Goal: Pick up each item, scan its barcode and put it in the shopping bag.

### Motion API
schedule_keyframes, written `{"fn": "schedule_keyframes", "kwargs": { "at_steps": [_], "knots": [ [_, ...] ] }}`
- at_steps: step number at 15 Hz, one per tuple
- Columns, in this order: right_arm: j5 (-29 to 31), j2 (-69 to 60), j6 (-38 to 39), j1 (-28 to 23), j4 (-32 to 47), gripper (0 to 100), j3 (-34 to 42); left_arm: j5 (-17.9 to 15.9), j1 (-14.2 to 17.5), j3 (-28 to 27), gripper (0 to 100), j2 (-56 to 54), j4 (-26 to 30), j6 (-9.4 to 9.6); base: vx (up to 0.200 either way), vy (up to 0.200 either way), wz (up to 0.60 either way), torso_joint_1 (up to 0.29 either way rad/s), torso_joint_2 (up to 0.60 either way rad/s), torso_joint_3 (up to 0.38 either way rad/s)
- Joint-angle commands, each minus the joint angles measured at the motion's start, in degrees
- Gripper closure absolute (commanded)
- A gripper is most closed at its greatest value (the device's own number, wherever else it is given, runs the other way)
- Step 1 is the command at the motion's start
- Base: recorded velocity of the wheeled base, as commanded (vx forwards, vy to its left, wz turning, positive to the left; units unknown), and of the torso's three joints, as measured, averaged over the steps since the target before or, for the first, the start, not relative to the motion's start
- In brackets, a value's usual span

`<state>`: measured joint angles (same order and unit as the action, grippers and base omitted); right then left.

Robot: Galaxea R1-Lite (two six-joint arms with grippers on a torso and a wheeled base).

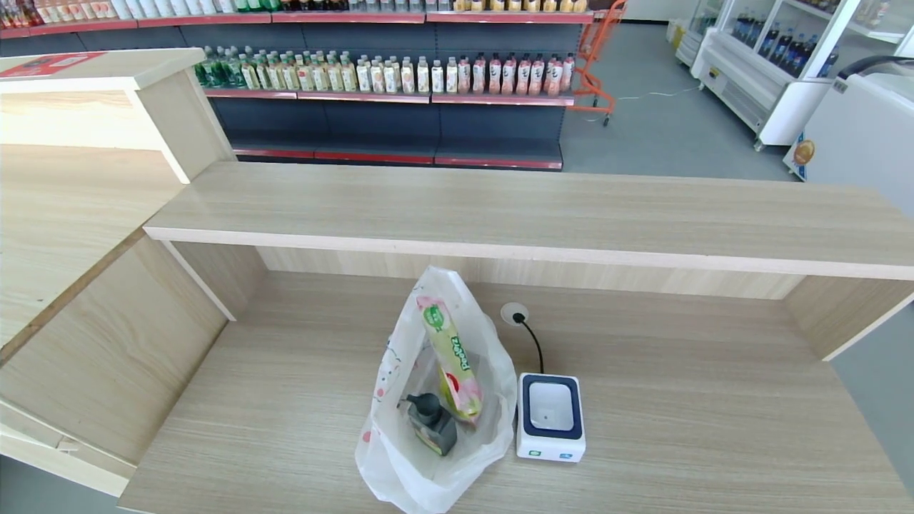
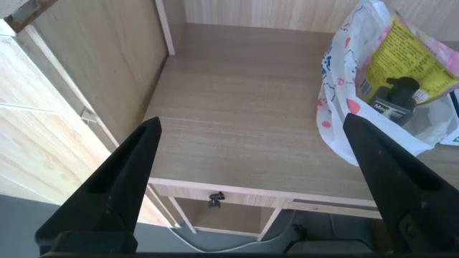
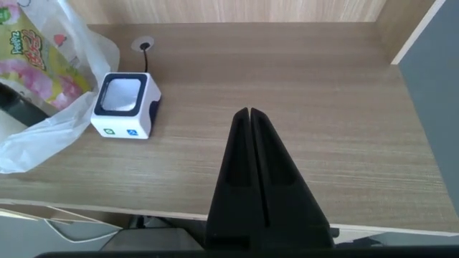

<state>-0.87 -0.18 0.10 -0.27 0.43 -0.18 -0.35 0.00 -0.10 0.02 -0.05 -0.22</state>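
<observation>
A white plastic shopping bag [image 1: 428, 428] stands on the wooden counter, holding a tall pink and green snack packet [image 1: 451, 357] and a dark pump bottle [image 1: 430, 424]. The bag [image 2: 344, 107], packet [image 2: 401, 54] and bottle [image 2: 396, 97] also appear in the left wrist view. Just right of the bag sits the white barcode scanner [image 1: 550, 416] with a dark-framed window, also in the right wrist view as scanner [image 3: 124, 105]. My left gripper [image 2: 251, 143] is open over the counter's front edge, left of the bag. My right gripper [image 3: 249, 118] is shut, empty, above the counter right of the scanner.
The scanner's black cable [image 1: 532, 341] runs to a round grommet [image 1: 514, 313] at the back. A raised ledge [image 1: 528, 214] spans the back of the counter and side walls [image 1: 121, 350] close it in. Bare counter [image 1: 700, 407] lies right of the scanner.
</observation>
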Motion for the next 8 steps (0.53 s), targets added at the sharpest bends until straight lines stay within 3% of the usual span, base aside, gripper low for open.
{"fn": "schedule_keyframes", "kwargs": {
  "at_steps": [1, 8],
  "knots": [
    [0.0, 0.2, 0.0, 0.0, 0.0, 100, 0.0, 0.0, 0.0, 0.0, 0, 0.0, 0.0, -0.04, 0.000, 0.000, 0.00, 0.000, 0.00, 0.000],
    [0.0, 0.2, -0.5, 0.0, 0.0, 100, 0.0, 0.0, 0.0, 0.0, 0, 0.0, 0.0, -0.04, 0.000, 0.000, 0.00, 0.000, 0.00, 0.000]
  ]
}}
